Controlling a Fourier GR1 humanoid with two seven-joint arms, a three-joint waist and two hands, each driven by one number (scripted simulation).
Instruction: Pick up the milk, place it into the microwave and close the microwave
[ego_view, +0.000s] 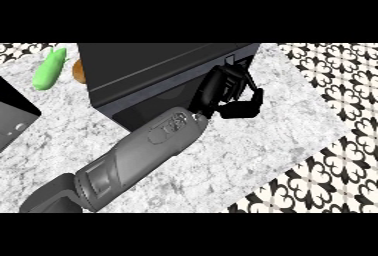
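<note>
1. Grey marble-patterned tabletop fills the near ground. It ends on the near and right sides at a black-and-white tiled floor, so that edge limits any outward swing.
2. The grey forearm comes in from the near left and runs diagonally to the far right, crossing bare tabletop with nothing beneath it.
3. The left hand sits against the right front corner of the microwave. Its fingers are bent inward and nothing shows between them. Judging by that spot, it is working at the door side.
4. The microwave is a black box, and its front looks dark and flat. The milk shows nowhere, and I cannot tell whether it is inside.
5. At the left edge lies a dark-rimmed grey panel, well apart from the arm.
6. At the far left, a green vegetable and an orange item lie beside the microwave, clear of the hand's side.
</note>
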